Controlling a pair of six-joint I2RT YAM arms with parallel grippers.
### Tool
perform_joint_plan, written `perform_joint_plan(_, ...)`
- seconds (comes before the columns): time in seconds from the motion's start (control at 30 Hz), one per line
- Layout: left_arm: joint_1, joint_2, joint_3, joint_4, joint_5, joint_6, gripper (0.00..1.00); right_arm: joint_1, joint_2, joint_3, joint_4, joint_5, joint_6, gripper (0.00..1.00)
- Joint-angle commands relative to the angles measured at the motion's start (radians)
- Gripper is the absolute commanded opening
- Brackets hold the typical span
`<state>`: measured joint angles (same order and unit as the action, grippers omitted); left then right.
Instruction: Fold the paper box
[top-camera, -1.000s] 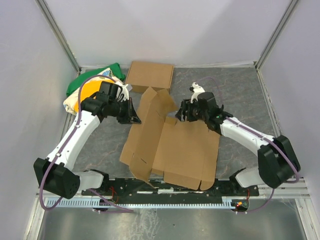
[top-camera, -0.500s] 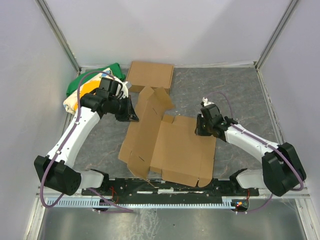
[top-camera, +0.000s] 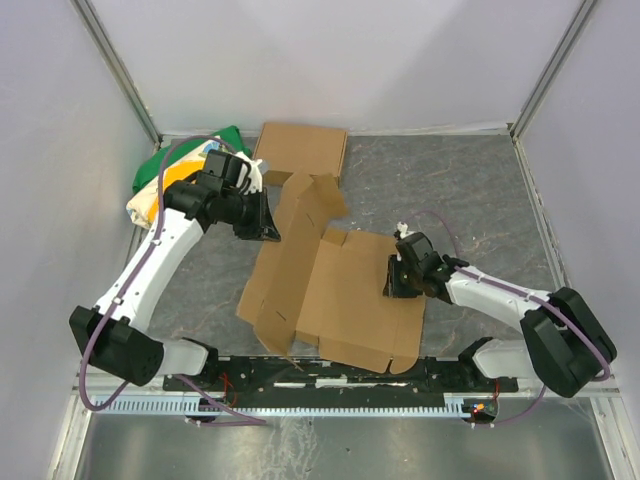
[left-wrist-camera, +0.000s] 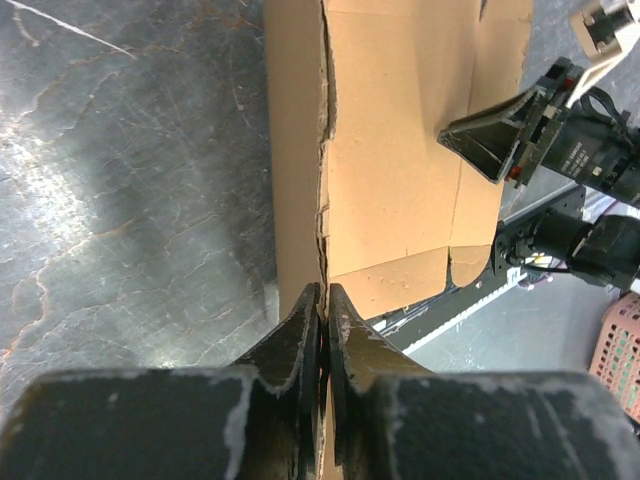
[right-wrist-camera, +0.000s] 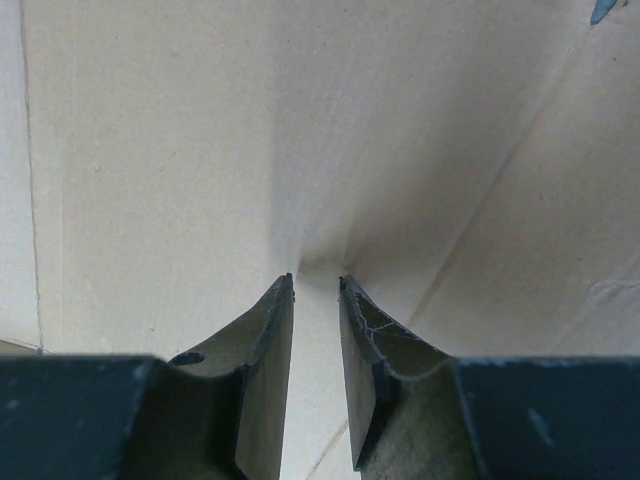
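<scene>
Two pincers meet the paper box (top-camera: 355, 305), which lies unfolded on the grey surface (top-camera: 470, 190) with its left panel lifted off the flat. The left pincer (left-wrist-camera: 323, 297) is clamped on that raised panel's edge. The right pincer (right-wrist-camera: 315, 285), jaws slightly apart and holding nothing, presses its tips onto the flat panel toward the right side.
</scene>
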<state>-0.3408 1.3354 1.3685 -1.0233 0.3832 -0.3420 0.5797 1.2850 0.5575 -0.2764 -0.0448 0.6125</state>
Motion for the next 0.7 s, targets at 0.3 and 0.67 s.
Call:
perform_joint_plan(0.3, -0.188, 0.062, 0.023, 0.079, -0.057, -0.056, 0.2, 0.104, 0.096, -0.003, 0.108, -0.017, 0.052, 0.34)
perform_joint_plan(0.67, -0.189, 0.045, 0.042, 0.082, -0.05, -0.057, 0.43, 0.123, 0.12, 0.017, 0.11, -0.009, 0.05, 0.34)
